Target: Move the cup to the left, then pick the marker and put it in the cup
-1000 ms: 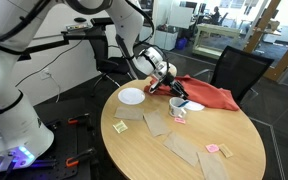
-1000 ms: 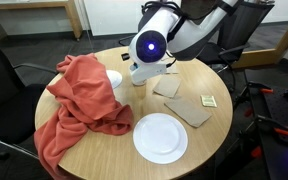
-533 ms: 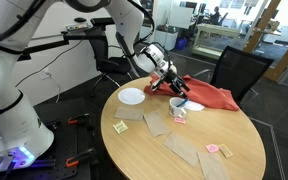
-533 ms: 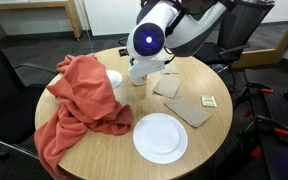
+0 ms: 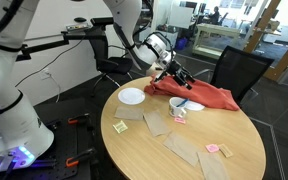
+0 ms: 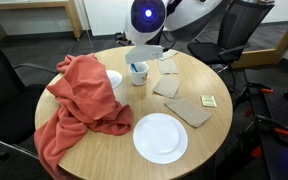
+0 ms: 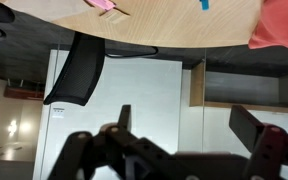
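Note:
The cup [image 6: 138, 75], a small white mug, stands on the round wooden table [image 6: 199, 70] just right of the red cloth. The blue marker [image 6: 136, 69] sticks up out of it. In an exterior view the cup [image 5: 180, 112] sits in front of the cloth. My gripper [image 6: 144, 54] hangs a little above the cup, open and holding nothing. It also shows raised over the table's far side, as the gripper [image 5: 175, 72]. In the wrist view the gripper [image 7: 187, 125] has its two dark fingers wide apart with only background between them.
A crumpled red cloth [image 6: 79, 95] covers one side of the table, with a white plate [image 6: 114, 80] against it. Another white plate [image 6: 160, 137], brown paper pieces [image 6: 189, 108] and a yellow card [image 6: 209, 100] lie on the table. A black chair [image 5: 239, 68] stands behind.
The gripper has opened and risen away from the cup. The marker still stands in the cup.

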